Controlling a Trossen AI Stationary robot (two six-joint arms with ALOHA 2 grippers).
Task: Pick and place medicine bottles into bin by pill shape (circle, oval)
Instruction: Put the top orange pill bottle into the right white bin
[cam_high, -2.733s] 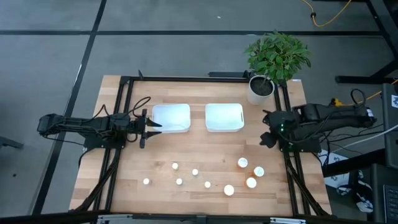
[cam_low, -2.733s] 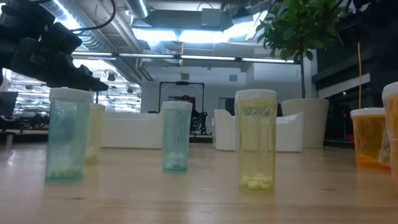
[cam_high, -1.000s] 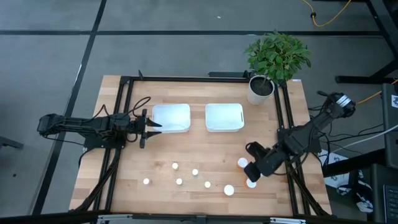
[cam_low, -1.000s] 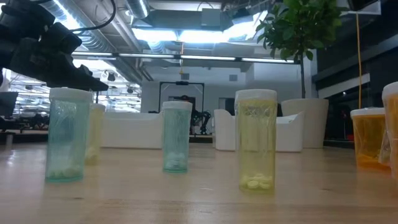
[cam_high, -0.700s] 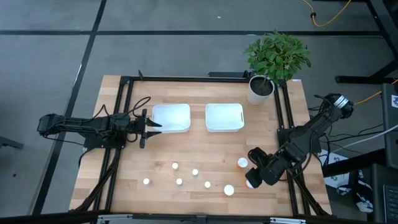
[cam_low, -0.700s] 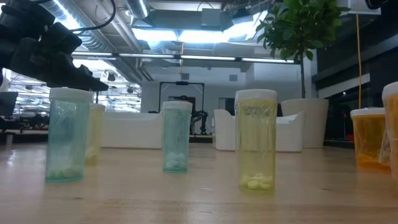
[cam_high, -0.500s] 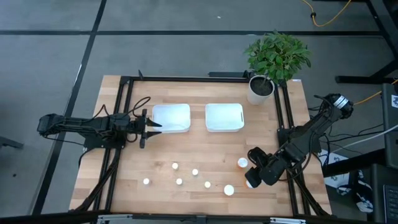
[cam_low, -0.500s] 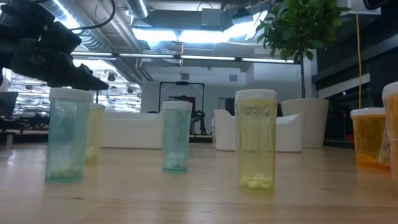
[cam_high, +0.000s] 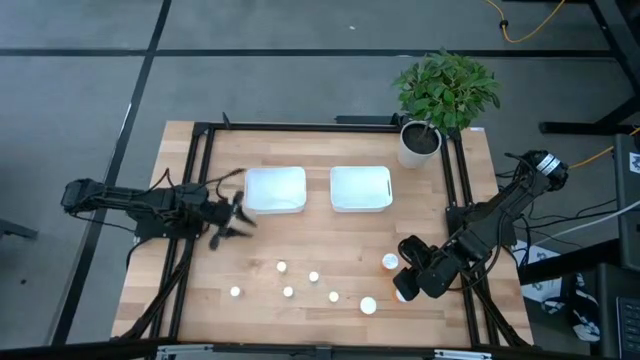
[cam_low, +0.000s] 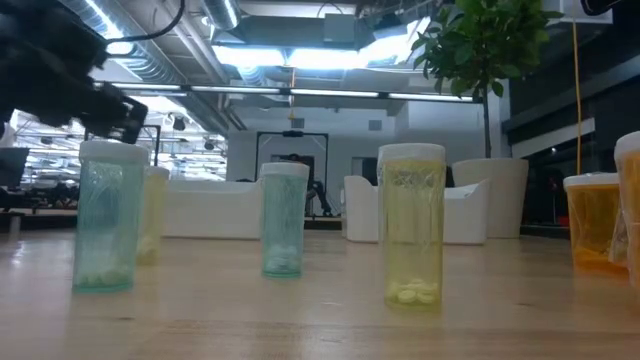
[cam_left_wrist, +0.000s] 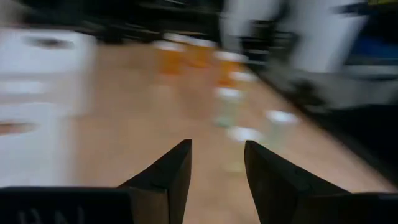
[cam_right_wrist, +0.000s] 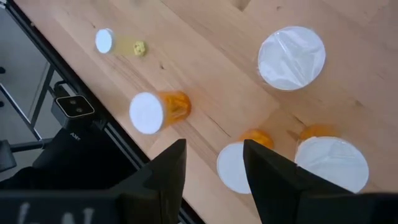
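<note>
Several small white-capped medicine bottles (cam_high: 300, 283) stand upright on the wooden table near its front edge. The low view shows them tinted blue-green (cam_low: 103, 216) and yellow (cam_low: 411, 224). Wider orange bottles (cam_high: 390, 261) stand to their right. My right gripper (cam_high: 408, 275) hovers open above the orange bottles (cam_right_wrist: 151, 112), fingers (cam_right_wrist: 214, 146) pointing steeply down, nothing between them. My left gripper (cam_high: 238, 216) is open and empty near the table's left side, beside the left bin; its fingers (cam_left_wrist: 216, 146) point about level over the table toward the bottles.
Two white bins (cam_high: 275, 189) (cam_high: 360, 187) sit side by side at the table's middle back. A potted plant (cam_high: 440, 100) stands at the back right corner. A black frame rail (cam_high: 195, 180) runs along the table's sides. Bare wood lies between bins and bottles.
My left gripper has swung from pointing at the table's right edge to slanting toward the near edge and the small bottles, and it shows blurred. Its finger gap looks unchanged. The bottles have stayed where they were.
</note>
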